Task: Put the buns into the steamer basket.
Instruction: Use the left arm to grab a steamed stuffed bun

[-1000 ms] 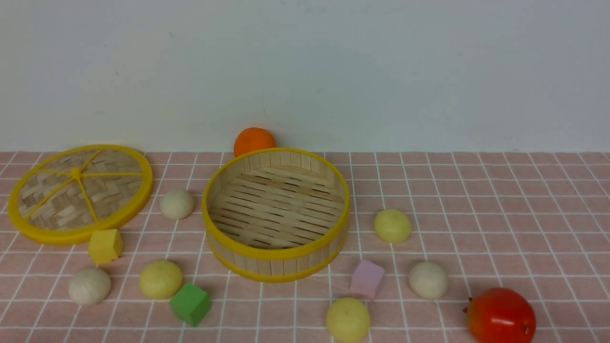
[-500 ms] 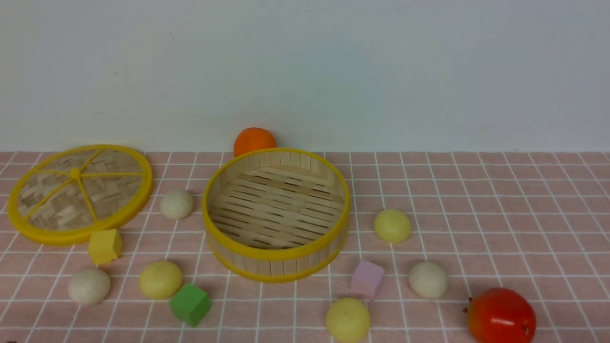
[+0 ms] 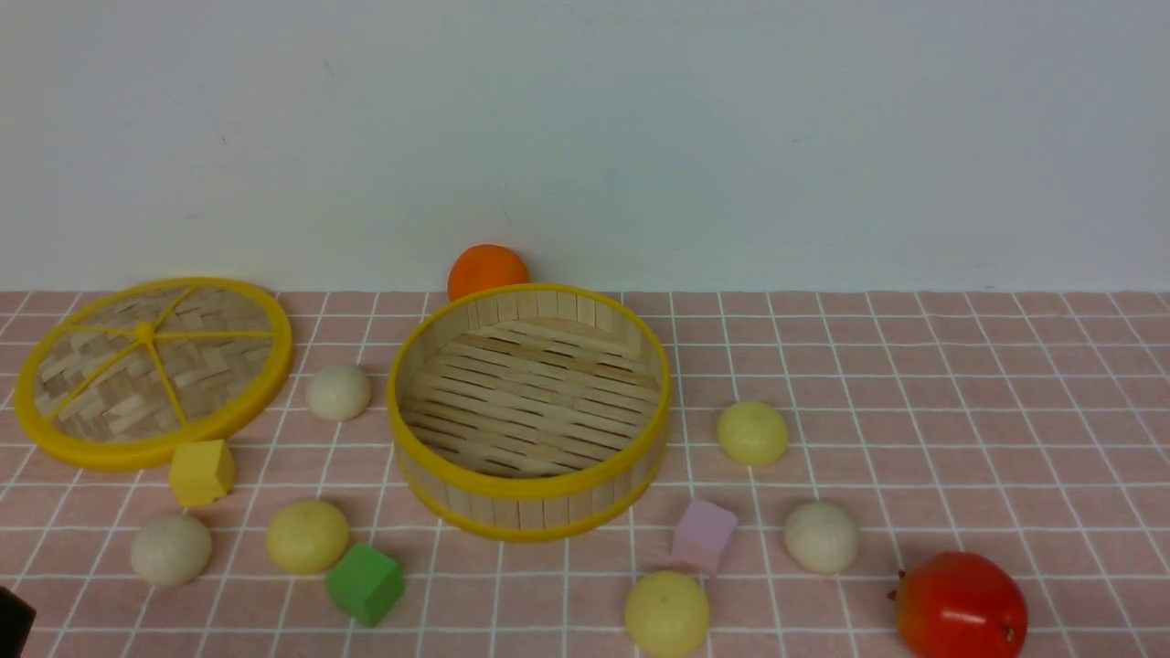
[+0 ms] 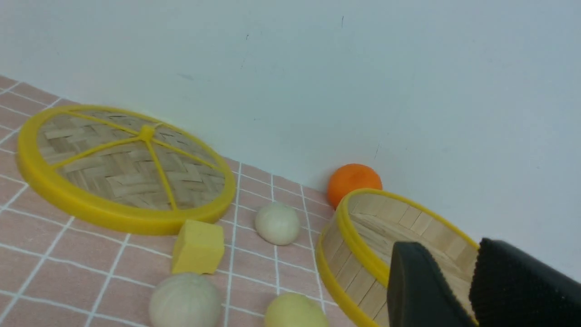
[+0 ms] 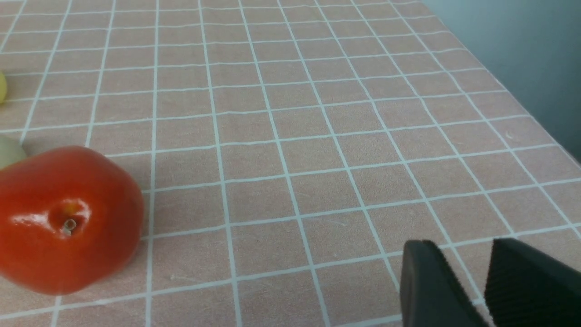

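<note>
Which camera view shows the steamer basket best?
The front view: the steamer basket is whole there, with rim, wall and bare slatted floor. The left wrist view shows only part, behind the left hand. The right wrist view does not show it.

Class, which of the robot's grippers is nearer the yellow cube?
Left. The left gripper sits at the near left, on the yellow cube's side of the steamer basket. The right gripper hangs over bare cloth by the red fruit, on the basket's other side.
</note>
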Robot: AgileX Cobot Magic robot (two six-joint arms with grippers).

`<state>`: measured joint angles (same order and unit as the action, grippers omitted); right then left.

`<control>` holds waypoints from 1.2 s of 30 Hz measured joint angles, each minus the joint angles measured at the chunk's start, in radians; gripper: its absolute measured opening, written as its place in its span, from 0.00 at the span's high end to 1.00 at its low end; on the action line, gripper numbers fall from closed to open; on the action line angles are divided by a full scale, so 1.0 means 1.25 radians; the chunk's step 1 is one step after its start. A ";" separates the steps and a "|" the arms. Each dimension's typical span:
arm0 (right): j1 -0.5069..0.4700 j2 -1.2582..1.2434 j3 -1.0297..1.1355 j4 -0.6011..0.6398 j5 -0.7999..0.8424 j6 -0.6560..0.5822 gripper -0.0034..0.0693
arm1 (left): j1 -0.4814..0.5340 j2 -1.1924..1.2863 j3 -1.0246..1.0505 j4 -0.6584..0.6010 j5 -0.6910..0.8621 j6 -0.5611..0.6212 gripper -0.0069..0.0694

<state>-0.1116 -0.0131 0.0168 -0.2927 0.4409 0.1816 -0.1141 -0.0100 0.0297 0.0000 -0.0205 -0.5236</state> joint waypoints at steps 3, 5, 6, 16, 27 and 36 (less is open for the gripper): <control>0.000 0.000 0.000 0.000 0.000 0.000 0.62 | 0.000 0.000 0.000 -0.005 -0.002 -0.039 0.60; 0.000 0.000 0.000 0.000 0.000 0.000 0.62 | 0.000 0.000 0.000 -0.007 -0.002 -0.059 0.60; 0.000 0.000 0.000 0.000 0.000 0.000 0.62 | 0.000 0.000 0.000 -0.007 -0.002 -0.059 0.60; 0.000 0.000 0.000 0.000 0.000 0.000 0.62 | 0.000 0.000 0.000 -0.008 -0.015 -0.101 0.60; 0.000 0.000 0.000 0.000 0.000 0.000 0.62 | 0.000 0.000 0.000 -0.010 0.000 -0.102 0.60; 0.000 0.000 0.000 0.000 0.000 0.000 0.62 | 0.000 0.000 0.000 -0.010 0.008 -0.102 0.60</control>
<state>-0.1116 -0.0131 0.0168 -0.2927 0.4409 0.1816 -0.1141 -0.0100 0.0297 -0.0124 -0.0108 -0.6515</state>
